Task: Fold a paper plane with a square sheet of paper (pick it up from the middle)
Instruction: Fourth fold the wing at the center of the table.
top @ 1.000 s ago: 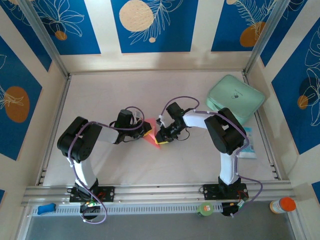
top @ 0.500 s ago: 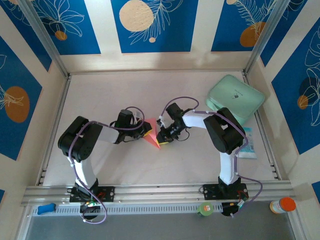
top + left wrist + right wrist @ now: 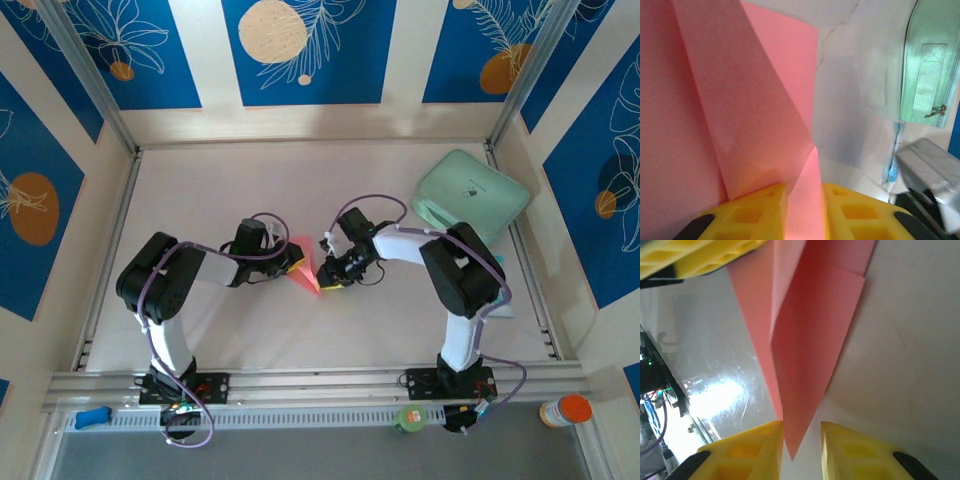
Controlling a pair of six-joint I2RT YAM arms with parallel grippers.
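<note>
The salmon-pink sheet of paper [image 3: 305, 267], folded into a narrow pointed shape, lies on the table between my two grippers. My left gripper [image 3: 291, 262] is at its wide end. In the left wrist view the yellow jaws [image 3: 804, 210] stand slightly apart, open, and a strip of the paper [image 3: 740, 110] fills the gap. My right gripper [image 3: 329, 277] is at the pointed end. Its jaws [image 3: 801, 450] are open, and the paper's tip [image 3: 810, 340] reaches between them, against the left finger and apart from the right one.
A mint-green case [image 3: 470, 196] lies at the far right near the wall and also shows in the left wrist view [image 3: 927, 75]. A clear plastic packet [image 3: 497, 288] lies beside the right arm. Walls close the table on three sides.
My right gripper has opened a little at the paper's tip, and its arm has shifted slightly right. The left gripper and the paper have stayed put.
</note>
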